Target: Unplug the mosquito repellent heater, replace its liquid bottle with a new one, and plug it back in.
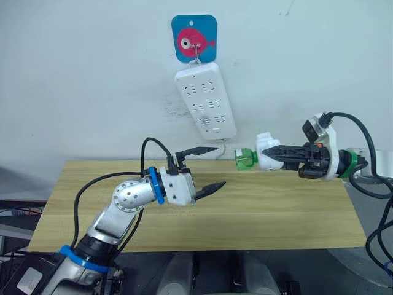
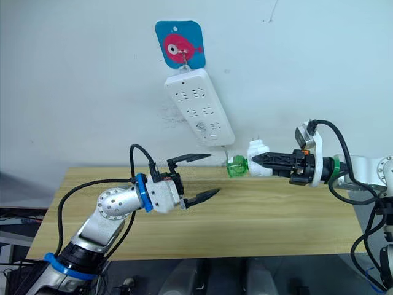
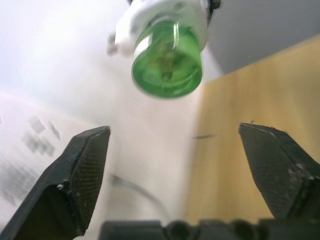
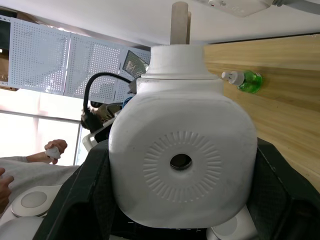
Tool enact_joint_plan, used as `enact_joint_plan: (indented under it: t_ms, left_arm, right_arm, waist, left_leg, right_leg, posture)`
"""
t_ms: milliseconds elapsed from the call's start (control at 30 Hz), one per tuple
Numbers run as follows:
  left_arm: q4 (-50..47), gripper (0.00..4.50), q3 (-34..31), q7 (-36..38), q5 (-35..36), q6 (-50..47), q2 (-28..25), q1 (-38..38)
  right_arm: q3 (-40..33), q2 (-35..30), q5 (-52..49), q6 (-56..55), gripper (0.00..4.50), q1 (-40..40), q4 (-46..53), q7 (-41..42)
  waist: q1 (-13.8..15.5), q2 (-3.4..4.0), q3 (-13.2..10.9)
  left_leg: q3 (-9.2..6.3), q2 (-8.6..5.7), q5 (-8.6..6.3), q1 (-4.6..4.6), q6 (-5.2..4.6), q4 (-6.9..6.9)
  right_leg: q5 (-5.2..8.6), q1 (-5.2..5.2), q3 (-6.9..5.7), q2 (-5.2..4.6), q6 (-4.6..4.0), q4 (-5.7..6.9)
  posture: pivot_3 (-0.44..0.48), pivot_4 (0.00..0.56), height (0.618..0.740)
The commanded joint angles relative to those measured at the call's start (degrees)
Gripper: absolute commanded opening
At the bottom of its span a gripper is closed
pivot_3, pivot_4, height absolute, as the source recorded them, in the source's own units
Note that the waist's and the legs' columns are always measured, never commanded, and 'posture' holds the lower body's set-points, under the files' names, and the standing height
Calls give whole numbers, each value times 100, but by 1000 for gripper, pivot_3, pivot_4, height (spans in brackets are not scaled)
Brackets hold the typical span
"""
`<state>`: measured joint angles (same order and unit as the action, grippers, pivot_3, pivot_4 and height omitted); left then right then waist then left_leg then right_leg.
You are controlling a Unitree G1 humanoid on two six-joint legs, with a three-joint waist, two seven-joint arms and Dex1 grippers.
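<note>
One heater [image 1: 268, 152], two green bottles: one [image 1: 245, 159] fitted to heater, centre-right of frame, clamped in right hand [image 1: 275, 155]; capped one [image 4: 243, 80] on bench [image 1: 258, 209]. Left hand [image 1: 207, 169] spread apart, lower left of fitted bottle.

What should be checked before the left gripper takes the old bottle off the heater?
1. Heater unplugged from the power strip: ok.
2. Right gripper shut on heater: ok.
3. Green liquid bottle on the heater, facing the left gripper: ok.
4. Left gripper open: ok.
5. Bottle between its fingers: not ok, short of it.
6. New bottle lying on the table: ok.
</note>
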<state>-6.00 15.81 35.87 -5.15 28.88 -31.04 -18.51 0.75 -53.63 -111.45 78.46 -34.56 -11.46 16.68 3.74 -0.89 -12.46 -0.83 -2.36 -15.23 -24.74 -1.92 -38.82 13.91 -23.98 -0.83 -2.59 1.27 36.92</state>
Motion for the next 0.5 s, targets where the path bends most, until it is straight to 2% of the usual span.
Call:
enact_joint_plan:
  t_ms: [33, 200, 500]
  left_arm:
    - [187, 4468, -42, -548, -778, 953, 221, -269]
    - [608, 4468, 132, -737, -1188, 1650, 346, -590]
    - [1184, 4468, 246, -888, -1418, 2005, 516, -1030]
  right_arm:
    - [-152, 85, -155, 35, 2977, -65, 119, -20]
    - [-145, 232, -155, 96, 2977, -130, 161, -63]
    - [-158, 314, -155, 115, 2977, -125, 200, -107]
  waist:
    - [15, -1, 0]
    - [23, 0, 0]
    - [29, -1, 0]
  left_leg:
    - [0, 0, 0, -12, 0, -4]
    - [3, 0, 1, -11, -1, -6]
    - [3, -1, 3, -11, -4, -13]
  right_leg:
    - [-1, -11, -1, 0, 2, 4]
    - [-2, -10, -1, 1, 3, 12]
    - [-4, -9, -2, 4, 7, 20]
  posture:
    - [119, 202, 740]
    - [119, 203, 740]
    - [104, 211, 740]
